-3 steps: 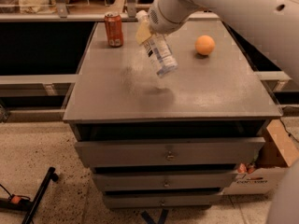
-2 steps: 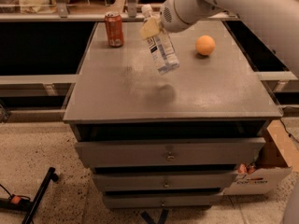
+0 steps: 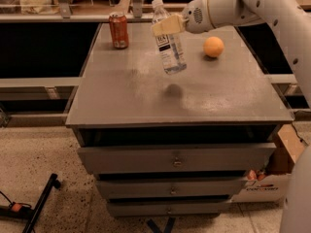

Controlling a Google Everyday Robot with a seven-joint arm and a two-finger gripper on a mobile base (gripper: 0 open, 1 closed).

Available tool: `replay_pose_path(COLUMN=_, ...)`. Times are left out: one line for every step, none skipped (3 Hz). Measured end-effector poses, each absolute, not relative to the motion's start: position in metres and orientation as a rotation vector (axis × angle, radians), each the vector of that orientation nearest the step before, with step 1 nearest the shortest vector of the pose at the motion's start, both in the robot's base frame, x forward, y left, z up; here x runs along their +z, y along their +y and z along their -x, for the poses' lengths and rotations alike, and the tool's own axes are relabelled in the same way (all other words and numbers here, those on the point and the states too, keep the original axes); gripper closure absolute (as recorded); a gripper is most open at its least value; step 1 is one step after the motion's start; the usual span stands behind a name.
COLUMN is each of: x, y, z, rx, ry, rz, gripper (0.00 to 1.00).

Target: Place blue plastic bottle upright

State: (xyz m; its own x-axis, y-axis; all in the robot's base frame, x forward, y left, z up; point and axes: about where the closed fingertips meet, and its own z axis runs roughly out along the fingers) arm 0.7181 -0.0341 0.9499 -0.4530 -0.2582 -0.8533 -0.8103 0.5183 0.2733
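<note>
Lifted nearer upright: blue plastic bottle (image 3: 173,57), clamped in pincer (image 3: 167,26) above table (image 3: 121,96).

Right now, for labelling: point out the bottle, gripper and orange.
blue plastic bottle (image 3: 171,52): camera view, its label.
gripper (image 3: 163,27): camera view, between fingertips, at bottle's shoulder above table (image 3: 121,96).
orange (image 3: 214,46): camera view, its centre.

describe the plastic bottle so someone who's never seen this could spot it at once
Find the grey drawer cabinet; above its top the gripper holds the blue plastic bottle near its neck, off the surface. It is clear, white-capped, with a pale label, unlike the red soda can back left and the orange to its right.
</note>
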Motion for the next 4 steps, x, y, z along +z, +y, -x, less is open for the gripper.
replay_pose_path(x=0.9594, y=-0.0348, z=-0.7162, rx=0.867, ry=1.895, rz=0.968, gripper=1.00)
replay_pose_path(x=0.9563, y=-0.0299, z=-0.7159, rx=0.895, ry=1.873, rz=0.977, gripper=1.00)
replay_pose_path(x=0.9500, y=-0.0298, z=-0.7182, rx=0.989, ry=1.767, rz=0.954, gripper=1.00)
replay_pose_path(x=0.9510, y=-0.0267, z=-0.7145, rx=1.090, ry=1.603, rz=0.966, gripper=1.00)
